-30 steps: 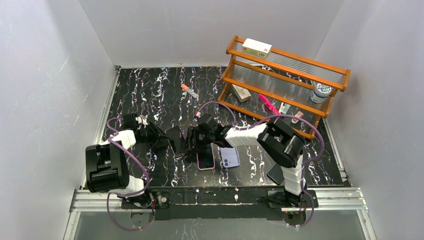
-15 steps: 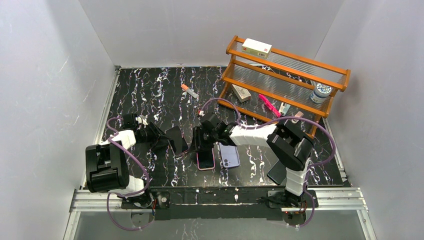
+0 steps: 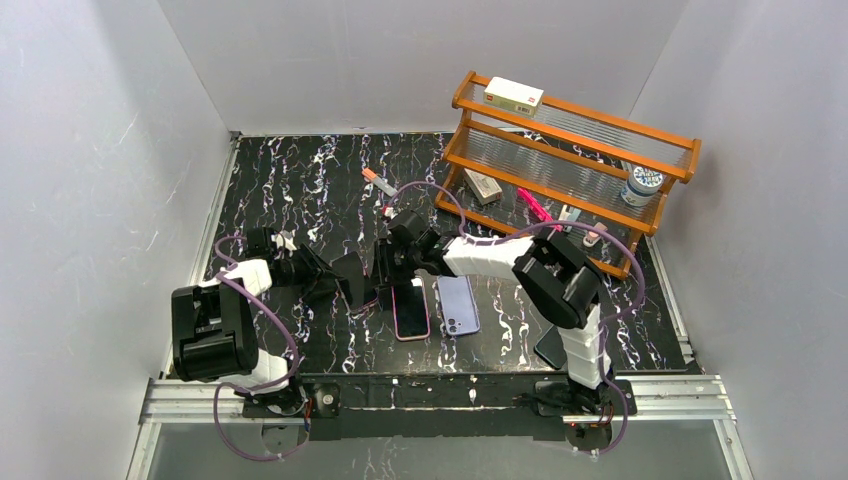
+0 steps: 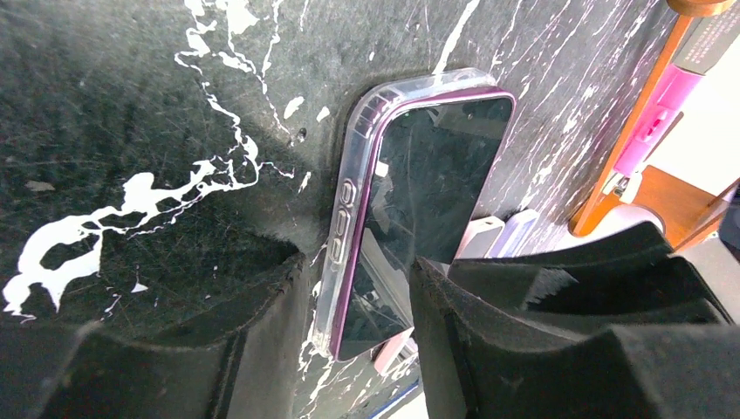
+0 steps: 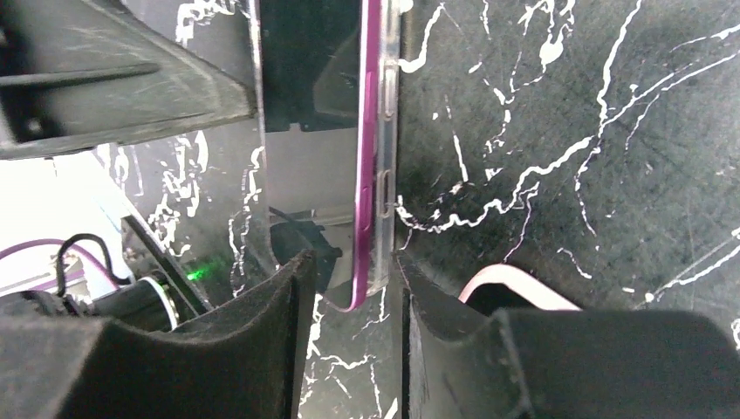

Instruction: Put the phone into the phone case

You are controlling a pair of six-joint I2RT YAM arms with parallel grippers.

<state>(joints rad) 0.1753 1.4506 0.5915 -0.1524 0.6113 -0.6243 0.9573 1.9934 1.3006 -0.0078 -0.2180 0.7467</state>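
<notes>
Lying flat near-centre on table (image 3: 300, 180), phone (image 3: 411, 312) sits inside clear case (image 4: 353, 188). R gripper (image 5: 353, 266) straddles its right edge, jaws narrow; L gripper (image 4: 353, 262) straddles far-left corner, can't tell if gripping.

1. Black, white-veined worktop (image 3: 300, 170).
2. Middle front: phone (image 3: 411, 312) in a clear case (image 4: 348, 190), purple phone (image 3: 459, 305) just beside.
3. Rear: small orange-tipped tube (image 3: 379, 182).
4. Right: wooden rack (image 3: 464, 96); dark phone (image 3: 550, 348) near the front edge.

A phone (image 4: 419, 201) in a clear case (image 4: 347, 218) lies on the marbled bench (image 4: 131, 105). Its left edge sits between the left tool's (image 4: 358, 271) fingers (image 4: 541, 332).
</notes>
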